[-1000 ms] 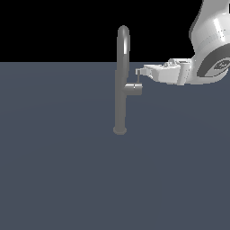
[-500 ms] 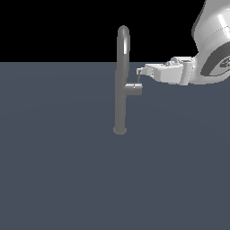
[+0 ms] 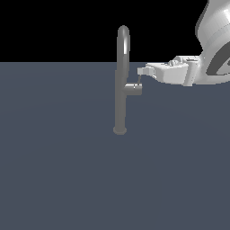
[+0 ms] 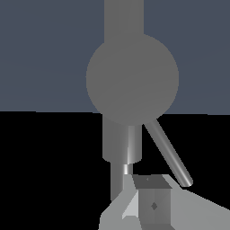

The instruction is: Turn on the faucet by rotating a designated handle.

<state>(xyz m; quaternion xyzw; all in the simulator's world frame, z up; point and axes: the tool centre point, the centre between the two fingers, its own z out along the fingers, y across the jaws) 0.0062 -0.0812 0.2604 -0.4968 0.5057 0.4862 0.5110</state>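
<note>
Dark slate floor bears the upright faucet [image 3: 120, 90]; its handle [image 3: 133, 89] juts toward the exterior view's right, gripper [image 3: 142, 72] just beside. Both views show the lever rod [image 4: 168, 152]; jaw state unclear

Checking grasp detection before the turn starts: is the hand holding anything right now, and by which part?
Nothing is visibly held. The hand sits at the tip of the handle's thin lever rod, beside the faucet; no closed grip shows.

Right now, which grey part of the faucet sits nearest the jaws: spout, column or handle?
The handle, the short stub with a thin lever rod, just below the gripper.
</note>
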